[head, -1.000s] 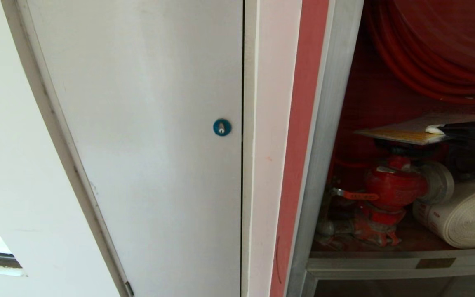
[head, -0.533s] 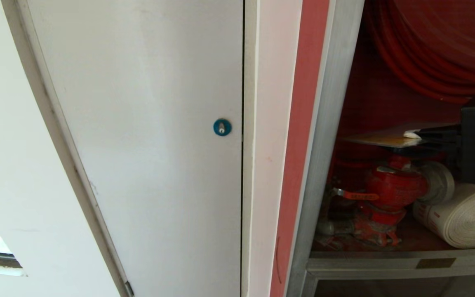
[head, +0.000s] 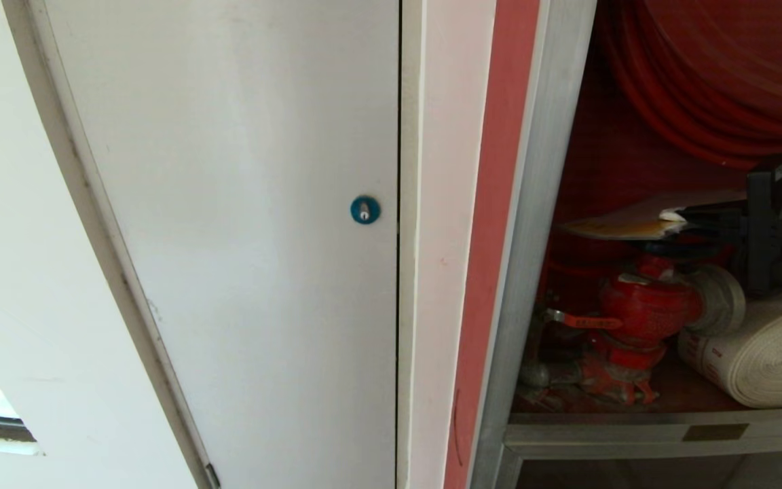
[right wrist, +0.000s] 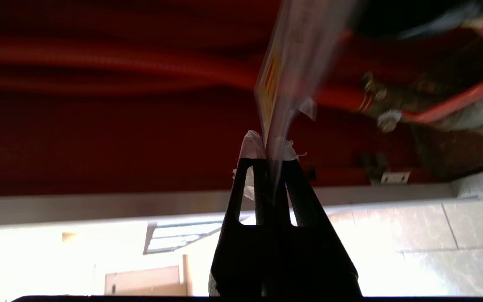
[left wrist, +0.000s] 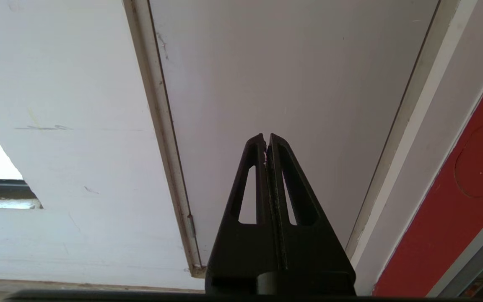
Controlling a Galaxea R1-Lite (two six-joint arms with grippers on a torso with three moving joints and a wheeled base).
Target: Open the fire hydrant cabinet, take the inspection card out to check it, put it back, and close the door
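Two steps look done: fire hydrant cabinet (head: pixel 533 224) open, inspection card (head: pixel 625 223) gripped | right gripper (head: pixel 686 216) clamps card flat above red valve (head: pixel 645 305) inside | left gripper (left wrist: pixel 266 142) closed, empty | left: return card, close door.

Head camera looks down, close to the white panel door (head: pixel 228 238), the fire hydrant cabinet (head: pixel 540 224) at three o'clock. Left wrist camera looks along its fingers at that same door (left wrist: pixel 287 75). Right wrist camera, rolled sideways, stares close into the cabinet (right wrist: pixel 99 138).
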